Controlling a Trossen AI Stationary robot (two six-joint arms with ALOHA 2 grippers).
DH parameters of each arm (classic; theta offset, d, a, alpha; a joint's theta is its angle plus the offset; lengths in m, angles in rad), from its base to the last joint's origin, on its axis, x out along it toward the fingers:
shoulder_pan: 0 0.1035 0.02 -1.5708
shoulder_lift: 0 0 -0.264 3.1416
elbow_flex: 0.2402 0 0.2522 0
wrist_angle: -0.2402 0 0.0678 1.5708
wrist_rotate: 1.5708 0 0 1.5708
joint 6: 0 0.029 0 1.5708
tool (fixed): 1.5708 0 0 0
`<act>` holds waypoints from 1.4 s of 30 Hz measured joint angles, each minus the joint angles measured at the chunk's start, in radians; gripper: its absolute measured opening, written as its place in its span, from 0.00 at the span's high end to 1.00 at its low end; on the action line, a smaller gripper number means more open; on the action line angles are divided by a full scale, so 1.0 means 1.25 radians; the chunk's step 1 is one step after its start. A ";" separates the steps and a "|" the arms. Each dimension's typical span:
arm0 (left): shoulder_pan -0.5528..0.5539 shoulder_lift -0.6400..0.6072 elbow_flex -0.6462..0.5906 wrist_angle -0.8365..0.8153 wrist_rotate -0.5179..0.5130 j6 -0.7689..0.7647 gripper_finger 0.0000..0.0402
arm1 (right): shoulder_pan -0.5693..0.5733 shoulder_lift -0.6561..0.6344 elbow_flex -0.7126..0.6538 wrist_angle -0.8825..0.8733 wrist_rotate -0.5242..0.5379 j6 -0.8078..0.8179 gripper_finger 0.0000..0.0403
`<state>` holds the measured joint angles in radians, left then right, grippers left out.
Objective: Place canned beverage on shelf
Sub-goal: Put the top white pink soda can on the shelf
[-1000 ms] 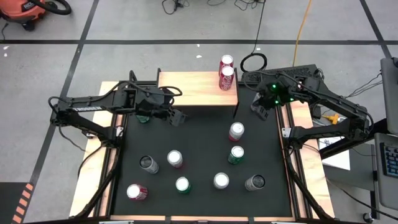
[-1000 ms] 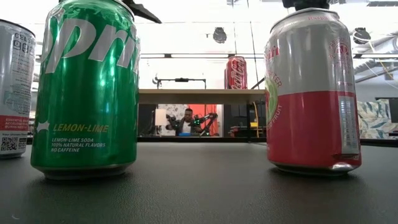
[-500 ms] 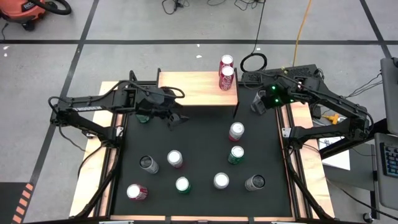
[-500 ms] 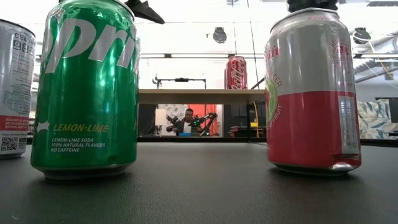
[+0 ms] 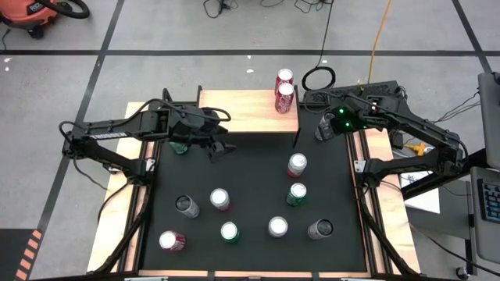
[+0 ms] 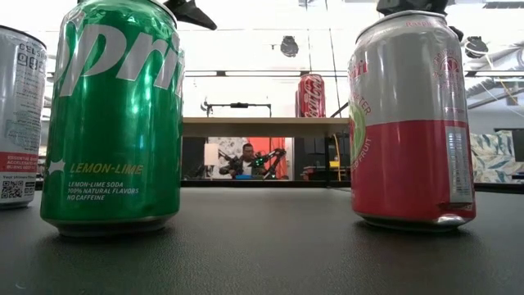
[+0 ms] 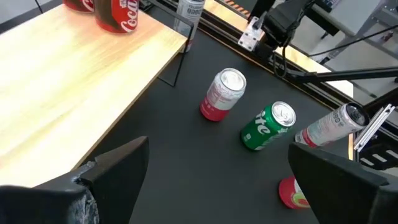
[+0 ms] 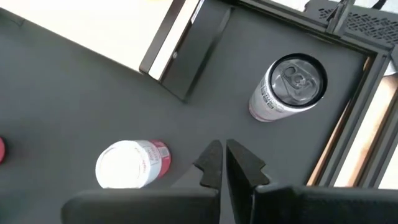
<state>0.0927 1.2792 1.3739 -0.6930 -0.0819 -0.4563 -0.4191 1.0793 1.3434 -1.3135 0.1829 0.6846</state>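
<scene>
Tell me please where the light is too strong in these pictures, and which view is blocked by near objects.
Low view: the bright room behind washes out, and the green can and the red-and-white can stand close and fill much of the frame. Right wrist view: the shelf top is overexposed to near white. High view: evenly lit.

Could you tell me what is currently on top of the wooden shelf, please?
Two red cans stand at the right end of the shelf; the rest is bare. Beneath it stays hidden from above.

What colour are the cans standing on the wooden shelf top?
Red, the two red soda cans; clearest in the left wrist view.
</scene>
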 joint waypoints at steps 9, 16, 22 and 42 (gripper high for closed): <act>0.031 -0.008 0.000 0.005 0.151 -0.028 0.04 | 0.001 0.001 0.000 0.005 0.000 0.026 1.00; 0.031 -0.007 0.000 0.004 0.167 -0.010 0.04 | 0.014 0.001 0.000 0.003 -0.025 -0.040 1.00; 0.031 -0.007 0.000 0.004 0.167 -0.020 0.04 | 0.019 0.001 0.000 -0.008 -0.046 -0.041 1.00; 0.029 -0.004 0.000 0.002 0.158 -0.028 0.04 | 0.056 0.001 0.000 -0.019 -0.063 -0.012 1.00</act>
<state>0.1295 1.2743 1.3735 -0.6903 0.1158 -0.4919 -0.3485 1.0809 1.3434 -1.3371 0.1044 0.6693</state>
